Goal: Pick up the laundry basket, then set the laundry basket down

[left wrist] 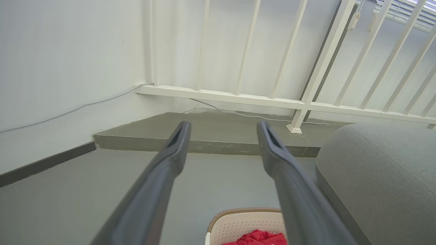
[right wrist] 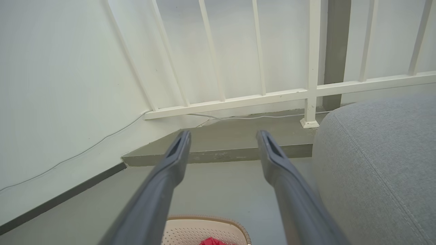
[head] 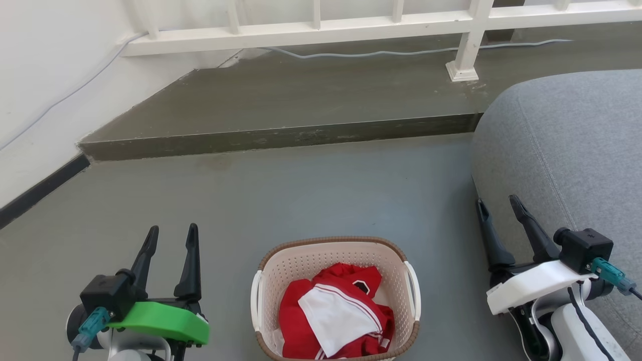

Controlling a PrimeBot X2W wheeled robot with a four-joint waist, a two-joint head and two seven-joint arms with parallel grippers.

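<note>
Both long dark left fingers [head: 190,265] stand spread, holding nothing, at the near left. The right fingers [head: 492,238], likewise spread and empty, are at the near right beside a grey fabric cushion [head: 567,150]. Between them, apart from both, the cream perforated plastic laundry basket [head: 331,256] with a brown woven-look rim sits on the grey floor [head: 301,190], holding red-and-white clothes [head: 331,313].

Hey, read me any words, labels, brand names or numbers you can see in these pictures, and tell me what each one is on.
No text here can be read.
The red garment in the laundry basket bears a dark badge: too small to read.
</note>
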